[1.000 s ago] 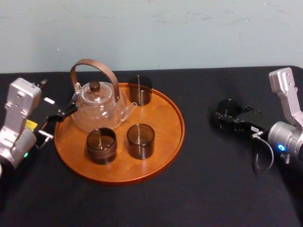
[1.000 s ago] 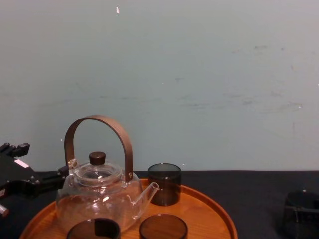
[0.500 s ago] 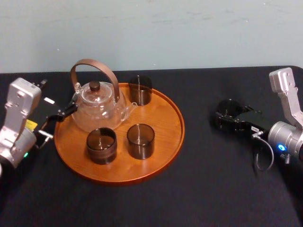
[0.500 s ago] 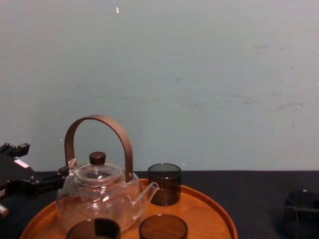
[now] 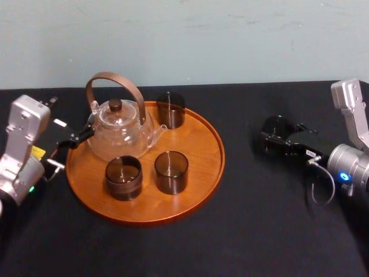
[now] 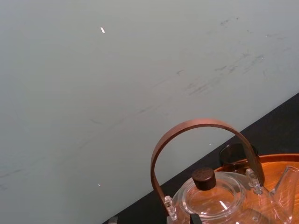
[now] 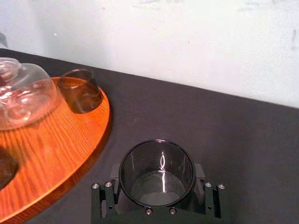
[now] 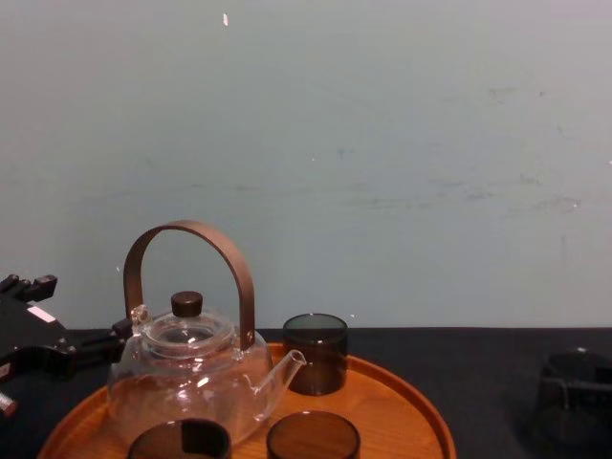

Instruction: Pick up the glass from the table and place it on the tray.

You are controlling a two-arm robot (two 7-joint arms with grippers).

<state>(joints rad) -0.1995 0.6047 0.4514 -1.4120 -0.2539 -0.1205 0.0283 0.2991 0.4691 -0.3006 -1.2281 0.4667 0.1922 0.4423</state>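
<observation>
A dark smoky glass stands upright between the black fingers of my right gripper, which is shut on it. In the head view the glass and right gripper are over the black table, well to the right of the round orange-brown tray. From the chest camera the glass is at the lower right edge. My left gripper is parked at the tray's left rim beside the teapot, its fingers apart and empty.
On the tray stand a glass teapot with a brown arched handle and three dark glasses: one at the back and two at the front. The tray's right edge is bare wood.
My right gripper and the glass in it have shifted slightly away from me and a little upward. The left arm and the things on the tray have not moved.
</observation>
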